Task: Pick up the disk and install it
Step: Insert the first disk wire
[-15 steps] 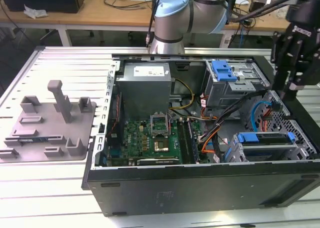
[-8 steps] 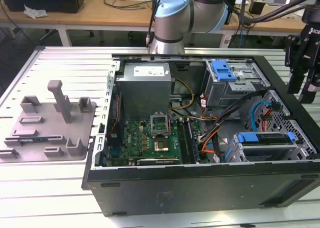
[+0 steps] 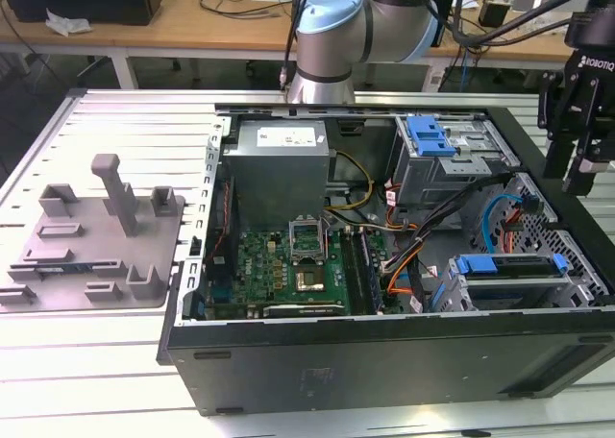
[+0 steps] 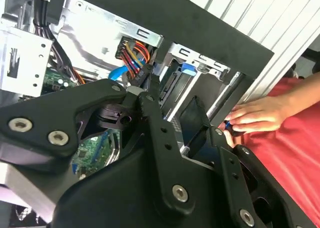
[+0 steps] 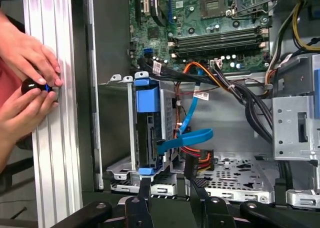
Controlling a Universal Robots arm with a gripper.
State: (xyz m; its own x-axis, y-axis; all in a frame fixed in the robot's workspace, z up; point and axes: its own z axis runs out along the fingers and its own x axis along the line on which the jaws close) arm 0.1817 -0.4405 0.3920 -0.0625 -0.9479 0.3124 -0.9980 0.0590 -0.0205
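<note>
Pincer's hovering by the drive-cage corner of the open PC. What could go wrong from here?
1. A person's hands rest on the aluminium table right beside the PC case, near the open pincer; a sideways move might strike them.
2. The blue data cable and orange power wires loop close beside the disk in its cage; a descending finger may snag them.

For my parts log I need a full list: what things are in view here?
computer case: one, black, on the metal table
motherboard: one, green, inside the case
power supply: one, grey, inside the case
disk: one, blue-framed, seated in a drive cage
fixture plate: one, grey, table, exterior view's left
hands: two, at the table's edge
arm: one, silver and blue, behind the case
pincer: one, black, open, empty, above the case, exterior view's right
</note>
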